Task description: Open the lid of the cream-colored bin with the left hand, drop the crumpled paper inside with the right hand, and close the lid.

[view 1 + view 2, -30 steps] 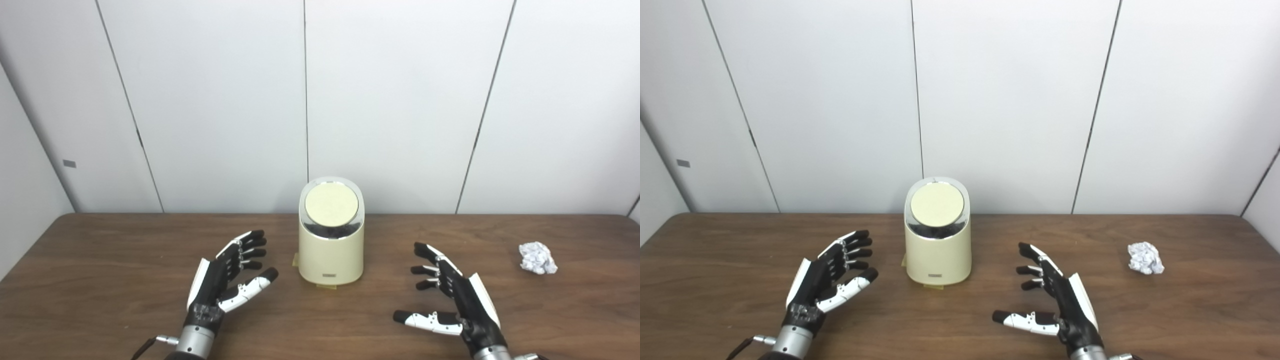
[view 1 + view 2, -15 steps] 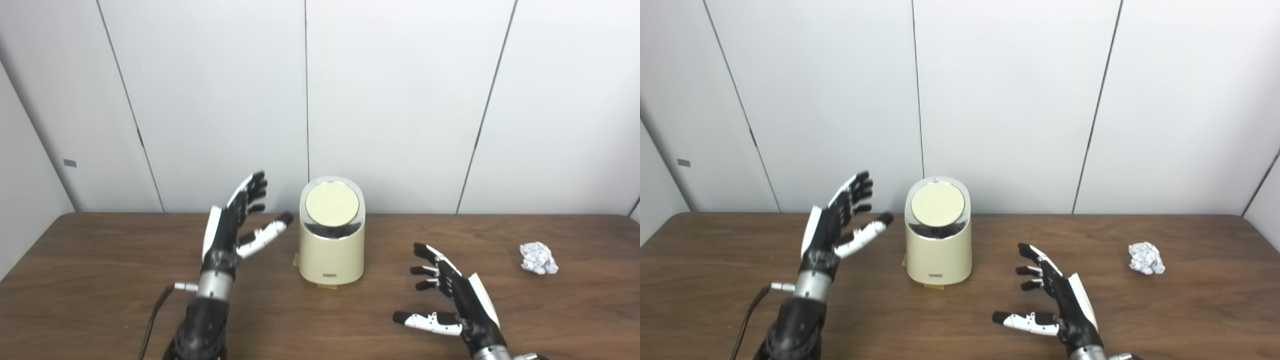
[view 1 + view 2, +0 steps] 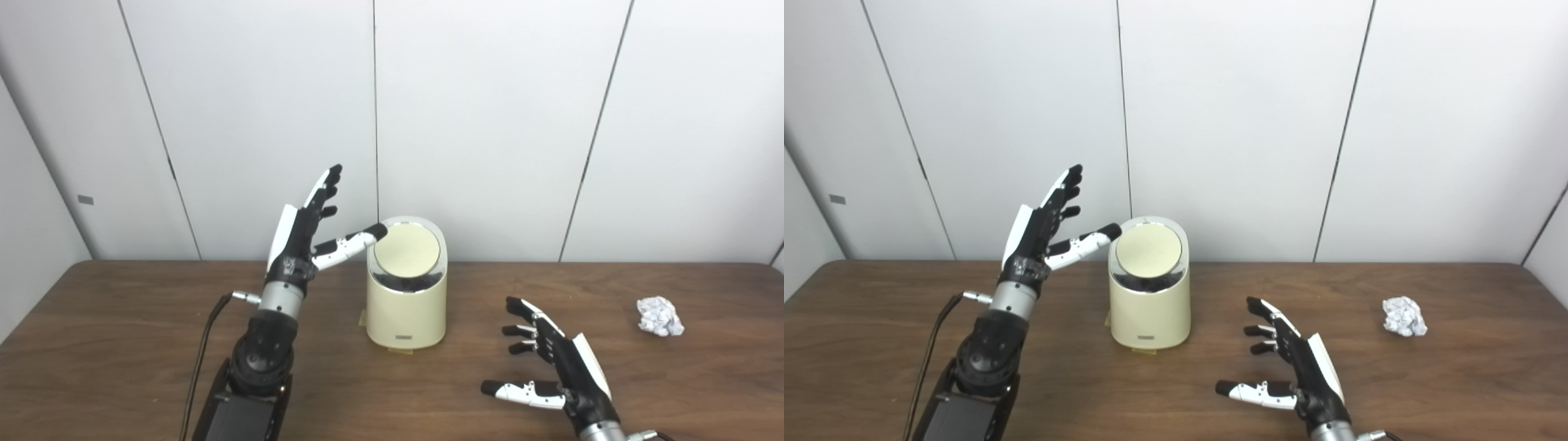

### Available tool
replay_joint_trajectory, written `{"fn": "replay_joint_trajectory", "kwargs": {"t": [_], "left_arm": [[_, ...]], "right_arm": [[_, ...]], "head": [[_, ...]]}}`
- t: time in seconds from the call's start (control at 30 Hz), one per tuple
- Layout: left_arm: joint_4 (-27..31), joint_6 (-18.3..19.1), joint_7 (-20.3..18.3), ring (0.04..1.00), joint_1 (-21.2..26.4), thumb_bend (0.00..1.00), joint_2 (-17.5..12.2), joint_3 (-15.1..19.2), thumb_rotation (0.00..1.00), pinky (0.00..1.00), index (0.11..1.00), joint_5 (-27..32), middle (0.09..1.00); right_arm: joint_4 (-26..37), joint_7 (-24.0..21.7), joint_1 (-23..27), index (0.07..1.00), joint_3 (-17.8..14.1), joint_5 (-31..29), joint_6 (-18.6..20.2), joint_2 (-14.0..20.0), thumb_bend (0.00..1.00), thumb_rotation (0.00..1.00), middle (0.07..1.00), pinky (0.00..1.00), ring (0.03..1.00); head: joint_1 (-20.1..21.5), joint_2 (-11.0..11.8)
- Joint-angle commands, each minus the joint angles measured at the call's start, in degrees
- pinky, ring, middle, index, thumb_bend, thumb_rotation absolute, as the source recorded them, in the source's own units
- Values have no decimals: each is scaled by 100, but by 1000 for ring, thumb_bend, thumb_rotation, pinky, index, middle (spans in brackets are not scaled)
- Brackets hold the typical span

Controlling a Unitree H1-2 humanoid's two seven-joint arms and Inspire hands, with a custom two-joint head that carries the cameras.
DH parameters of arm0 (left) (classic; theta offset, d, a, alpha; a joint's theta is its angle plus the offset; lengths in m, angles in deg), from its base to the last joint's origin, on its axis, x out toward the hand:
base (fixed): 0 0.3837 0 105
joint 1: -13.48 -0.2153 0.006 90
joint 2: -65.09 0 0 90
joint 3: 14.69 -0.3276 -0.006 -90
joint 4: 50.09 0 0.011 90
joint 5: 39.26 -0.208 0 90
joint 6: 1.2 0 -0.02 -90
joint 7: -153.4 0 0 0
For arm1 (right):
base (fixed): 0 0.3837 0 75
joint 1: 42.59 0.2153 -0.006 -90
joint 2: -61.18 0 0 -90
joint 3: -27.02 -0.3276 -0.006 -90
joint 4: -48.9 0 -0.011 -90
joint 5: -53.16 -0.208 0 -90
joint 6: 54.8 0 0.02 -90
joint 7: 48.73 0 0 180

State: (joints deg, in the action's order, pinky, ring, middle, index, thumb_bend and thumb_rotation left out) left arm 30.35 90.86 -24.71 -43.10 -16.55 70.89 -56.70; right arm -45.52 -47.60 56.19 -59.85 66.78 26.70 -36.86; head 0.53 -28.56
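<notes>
At the centre of the brown table [image 3: 122, 343] stands the cream-colored bin [image 3: 406, 312], its round lid [image 3: 407, 250] tilted toward the viewer and seated in its rim, so that no part of the task appears to be done yet. At about 10 o'clock from the bin the left hand [image 3: 301, 236] is raised above the tabletop, fingers spread and pointing up, holding nothing; its thumb tip lies at the lid's left edge, though whether it touches cannot be told from these views. At about 4 o'clock from the bin the right hand [image 3: 558, 367] hovers low over the table, palm turned inward, fingers apart and empty. The crumpled paper [image 3: 659, 315] lies on the table at about 3 o'clock from the bin, well apart from it and beyond the right hand. Remaining, as judged from this arrangement: opening the lid, grasping the paper, dropping it inside, and closing the lid. Hidden or unclear: the bin's interior, the hinge or mechanism of the lid, the small label on the bin's front, and the yellowish patch under its base, possibly tape. Both forearms are cut off by the lower edge.
</notes>
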Motion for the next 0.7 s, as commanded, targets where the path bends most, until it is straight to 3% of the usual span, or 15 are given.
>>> {"fn": "replay_joint_trajectory", "kwargs": {"t": [0.0,0.1,0.33,0.67], "left_arm": [[113,66,-41,991,390,928,-151,-85,442,966,1000,-223,987],[109,208,-86,1000,487,953,-263,-236,433,975,1000,-469,998],[-26,405,-107,989,704,999,-376,-481,347,793,1000,-918,1000],[-245,530,-76,1000,811,994,-459,-837,295,817,1000,-1519,1000]], "right_arm": [[137,-3,162,871,7,-35,-176,28,801,190,868,623,749],[148,-10,159,872,15,-36,-171,28,802,193,868,624,747],[192,-52,145,875,13,-70,-125,4,794,184,871,626,753],[297,-85,135,876,26,-51,4,-36,787,175,874,629,753]], "head": [[12,-11],[23,-16],[60,-42],[106,-57]]}}
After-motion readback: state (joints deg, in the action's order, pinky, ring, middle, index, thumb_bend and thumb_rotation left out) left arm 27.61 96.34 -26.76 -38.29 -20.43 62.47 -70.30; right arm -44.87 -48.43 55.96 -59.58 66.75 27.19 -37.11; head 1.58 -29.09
